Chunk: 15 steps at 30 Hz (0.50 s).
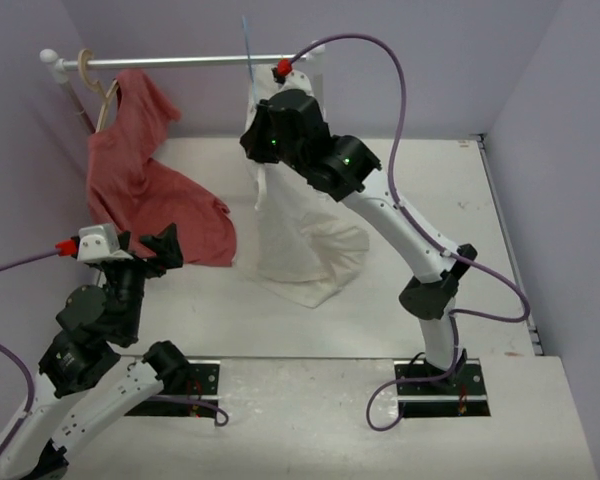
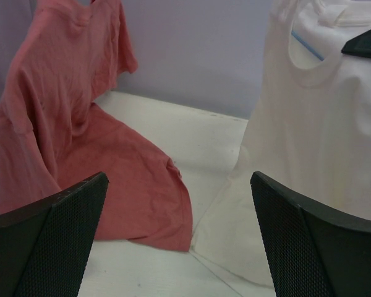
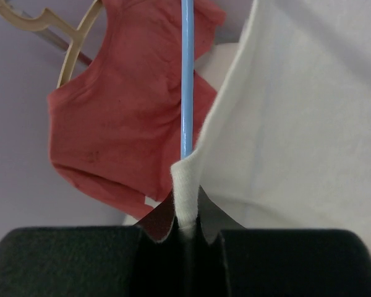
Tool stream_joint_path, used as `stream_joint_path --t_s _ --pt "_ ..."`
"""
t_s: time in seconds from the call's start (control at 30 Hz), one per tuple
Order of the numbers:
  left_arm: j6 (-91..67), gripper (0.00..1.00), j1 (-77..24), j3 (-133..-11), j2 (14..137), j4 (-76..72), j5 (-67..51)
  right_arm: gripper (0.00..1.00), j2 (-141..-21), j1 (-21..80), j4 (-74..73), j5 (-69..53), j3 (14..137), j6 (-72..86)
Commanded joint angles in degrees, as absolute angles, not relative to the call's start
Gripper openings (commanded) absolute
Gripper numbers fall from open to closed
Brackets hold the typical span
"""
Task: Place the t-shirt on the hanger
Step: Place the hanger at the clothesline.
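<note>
The white t-shirt [image 1: 300, 225] hangs from its top near the rail, its lower part pooled on the table. My right gripper [image 1: 255, 130] is shut on a fold of its collar [image 3: 185, 185]. The thin light-blue hanger [image 3: 186, 80] rises straight up from that pinched fold; the wire [image 2: 306, 46] also shows inside the neck opening. A stretch of the hanger [image 1: 248, 45] sticks up past the rail. My left gripper [image 1: 165, 245] is low at the left, open and holding nothing. Its fingers [image 2: 55, 235] frame the table between the two shirts, short of the t-shirt [image 2: 321, 124].
A red t-shirt [image 1: 145, 190] hangs on a tan wooden hanger [image 1: 105, 100] from the metal rail [image 1: 180, 62] at the back left, its hem trailing onto the table. Purple walls close in behind and on both sides.
</note>
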<state>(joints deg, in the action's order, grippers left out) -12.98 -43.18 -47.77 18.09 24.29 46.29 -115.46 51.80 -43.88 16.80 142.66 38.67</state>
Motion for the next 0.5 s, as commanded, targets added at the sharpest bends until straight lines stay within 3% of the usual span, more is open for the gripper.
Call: stream_joint_path --t_s 0.0,0.17,0.33,0.47 --pt "-15.2 1.00 -43.2 -43.0 15.2 22.9 52.1 0.00 -112.3 52.8 -33.6 17.4 137.1 43.4" --pt "-14.1 1.00 -43.2 -40.4 12.2 21.6 52.2 0.00 -117.2 54.3 -33.4 17.8 143.3 43.3" --pt "-14.6 1.00 -43.2 -39.4 12.6 21.7 49.6 0.00 -117.7 55.1 -24.4 21.7 138.9 43.3" --pt "-14.3 1.00 -43.2 -39.3 13.1 22.0 51.0 0.00 -123.4 54.0 -23.6 23.8 144.8 42.2"
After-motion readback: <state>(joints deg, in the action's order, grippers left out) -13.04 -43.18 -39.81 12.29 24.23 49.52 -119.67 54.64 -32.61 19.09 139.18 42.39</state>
